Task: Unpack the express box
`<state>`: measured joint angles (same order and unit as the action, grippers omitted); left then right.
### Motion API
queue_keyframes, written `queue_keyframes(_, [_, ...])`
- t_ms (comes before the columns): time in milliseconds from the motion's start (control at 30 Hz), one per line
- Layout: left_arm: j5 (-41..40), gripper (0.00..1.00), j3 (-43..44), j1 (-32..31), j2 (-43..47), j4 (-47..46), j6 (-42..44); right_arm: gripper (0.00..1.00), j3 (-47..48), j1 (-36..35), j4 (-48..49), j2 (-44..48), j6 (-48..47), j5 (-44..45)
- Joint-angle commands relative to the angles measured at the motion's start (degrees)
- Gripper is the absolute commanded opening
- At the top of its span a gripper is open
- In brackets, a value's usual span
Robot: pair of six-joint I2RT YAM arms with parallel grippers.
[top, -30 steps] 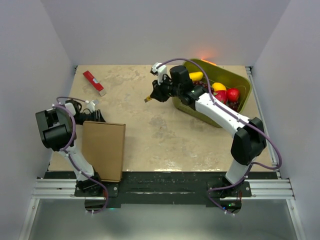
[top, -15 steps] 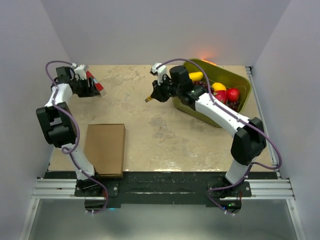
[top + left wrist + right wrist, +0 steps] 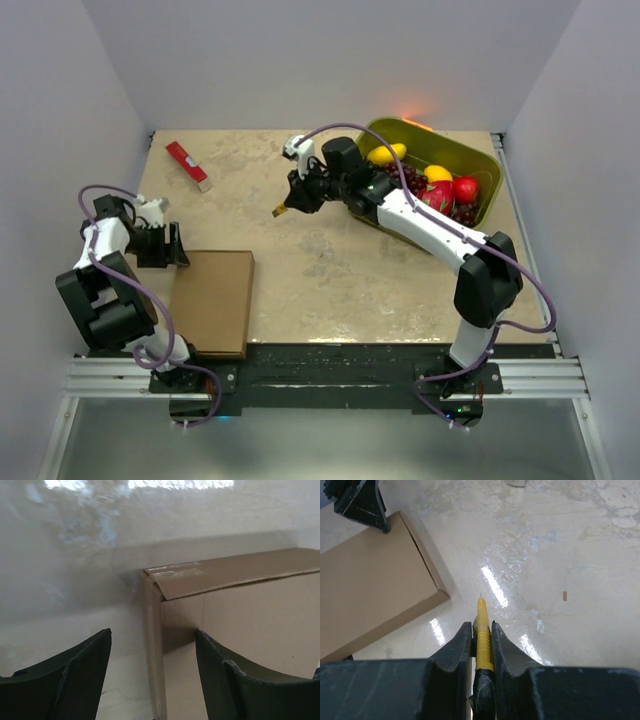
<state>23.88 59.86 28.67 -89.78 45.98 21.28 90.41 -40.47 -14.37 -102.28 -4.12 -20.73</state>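
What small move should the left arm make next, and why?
Probably close the open left pincer on the express box corner that sits between its fingers, to steady it. The box is shut and taped, and the right pincer grips a yellow blade tool above the table, apparently ready to cut.

Both arms are built alike, with white tubular links between bulky black joint housings. A thin purple cable [image 3: 345,125] loops loosely along the left arm [image 3: 95,235] and the right arm [image 3: 422,216]. Their bases are bolted to a black plate [image 3: 320,362] on a silver aluminium rail [image 3: 320,386]. The left pincer [image 3: 152,632] has dark, matte, tapering fingers [image 3: 75,675]. The right pincer [image 3: 480,630] is black too, with curved inner edges.
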Motion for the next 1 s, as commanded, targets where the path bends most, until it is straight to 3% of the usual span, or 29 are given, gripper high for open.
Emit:
queue_keyframes(0, [-1.11,0.72,-4.13,-0.63,0.05,0.00,4.21,0.00,2.93,-0.57,0.75,-0.55,0.69,-3.09])
queue_keyframes(100, [-0.51,0.72,-3.34,-0.63,-2.94,-0.54,2.37,0.00,1.79,-2.50,1.36,-0.81,0.08,-1.26])
queue_keyframes(233, [2.13,0.59,1.39,-0.63,-8.30,1.57,0.43,0.00,2.22,-3.56,1.36,-1.61,-0.28,0.25])
queue_keyframes(333, [4.77,0.46,3.95,-0.80,-10.94,2.01,0.43,0.00,1.18,-3.57,1.71,-0.82,-0.71,1.39])
queue_keyframes(467, [9.33,0.19,7.11,-1.15,-12.70,2.98,2.18,0.00,-1.90,-3.48,2.15,0.85,-0.71,2.36])
queue_keyframes(633, [13.55,0.00,12.47,-2.47,-15.42,5.52,3.15,0.00,-4.01,-3.39,1.98,3.05,-2.03,4.20])
queue_keyframes(767, [19.78,0.00,18.44,-3.79,-16.13,6.33,2.46,0.00,-3.75,-3.13,1.80,3.58,-3.35,6.57])
queue_keyframes(967, [22.52,0.00,32.14,-9.59,-16.48,5.35,1.31,0.00,-1.82,-0.84,1.63,3.05,-3.09,9.83])
